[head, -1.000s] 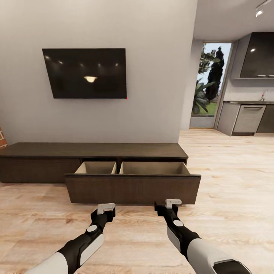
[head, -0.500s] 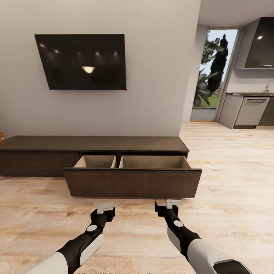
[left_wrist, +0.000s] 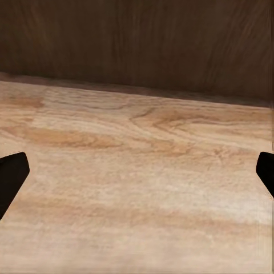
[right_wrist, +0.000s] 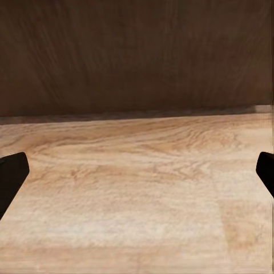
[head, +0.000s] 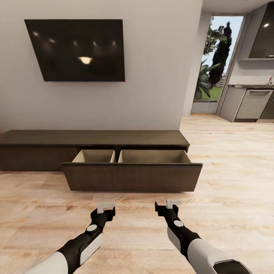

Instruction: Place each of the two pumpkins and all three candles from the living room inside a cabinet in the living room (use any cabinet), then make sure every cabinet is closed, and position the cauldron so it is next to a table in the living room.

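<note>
The long, low dark-brown cabinet (head: 91, 137) stands against the wall ahead. Its wide drawer (head: 131, 177) is pulled out, and the pale beige insides that show hold nothing. My left gripper (head: 105, 207) and right gripper (head: 173, 202) hang low over the wood floor, short of the drawer front, both open and empty. In the left wrist view the left gripper (left_wrist: 137, 177) faces the dark drawer front (left_wrist: 137, 40) across bare floor. The right gripper (right_wrist: 137, 177) faces the same dark front (right_wrist: 137, 51). The pumpkins, candles, cauldron and table are out of view.
A black TV (head: 76, 49) hangs on the grey wall above the cabinet. Past the wall's corner at the right are a glass door (head: 215, 64) and dark grey kitchen cabinets (head: 251, 102). Wood floor (head: 228, 171) stretches to the right.
The whole view has shifted: cabinet and TV sit higher in the picture now. The strip of floor between my grippers and the drawer front has widened. Both grippers stay open.
</note>
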Robot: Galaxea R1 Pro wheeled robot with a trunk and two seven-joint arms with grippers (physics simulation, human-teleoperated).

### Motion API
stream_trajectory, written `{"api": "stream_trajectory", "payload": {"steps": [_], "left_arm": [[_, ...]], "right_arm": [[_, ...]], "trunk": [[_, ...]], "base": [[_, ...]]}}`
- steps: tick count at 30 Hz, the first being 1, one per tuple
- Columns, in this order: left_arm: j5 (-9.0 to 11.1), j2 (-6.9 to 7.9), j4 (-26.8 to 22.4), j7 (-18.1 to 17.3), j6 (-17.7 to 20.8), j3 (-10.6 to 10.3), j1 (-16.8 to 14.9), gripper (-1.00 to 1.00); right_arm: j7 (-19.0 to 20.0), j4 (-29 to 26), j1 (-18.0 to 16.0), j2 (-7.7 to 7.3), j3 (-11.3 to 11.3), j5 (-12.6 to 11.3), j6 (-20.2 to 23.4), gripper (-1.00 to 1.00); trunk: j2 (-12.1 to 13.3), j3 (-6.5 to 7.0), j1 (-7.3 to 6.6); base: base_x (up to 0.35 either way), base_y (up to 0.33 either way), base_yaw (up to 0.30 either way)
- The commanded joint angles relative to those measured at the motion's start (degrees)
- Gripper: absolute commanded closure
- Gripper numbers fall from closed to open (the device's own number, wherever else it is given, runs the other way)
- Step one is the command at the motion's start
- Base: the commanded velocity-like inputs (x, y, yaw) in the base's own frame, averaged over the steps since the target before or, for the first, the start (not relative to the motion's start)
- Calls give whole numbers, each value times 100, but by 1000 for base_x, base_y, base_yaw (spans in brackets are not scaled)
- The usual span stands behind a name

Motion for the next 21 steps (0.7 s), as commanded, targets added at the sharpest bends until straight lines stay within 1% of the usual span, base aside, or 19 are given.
{"api": "stream_trajectory", "payload": {"steps": [1,9,13,16,21], "left_arm": [[61,8,-9,39,-78,-48,-7,-100],[61,8,-10,44,-178,-48,-7,-100],[61,8,-17,47,-181,-49,-7,-100],[61,8,-18,46,-165,-49,-7,-100],[61,8,-19,48,-142,-48,-7,-100]], "right_arm": [[-28,11,-5,0,43,-44,-17,-100],[-28,19,-5,-8,36,-54,-11,-100],[-28,20,-5,-2,41,-48,-8,-100],[-28,21,-5,-1,46,-46,-7,-100],[-28,22,-5,0,51,-41,-7,-100]], "trunk": [[-2,1,-1],[-2,55,-1],[-2,64,-1],[-2,65,-1],[-2,66,-1]], "base": [[0,0,-166],[0,0,-200],[17,0,-70],[190,0,-18],[297,0,-3]]}}
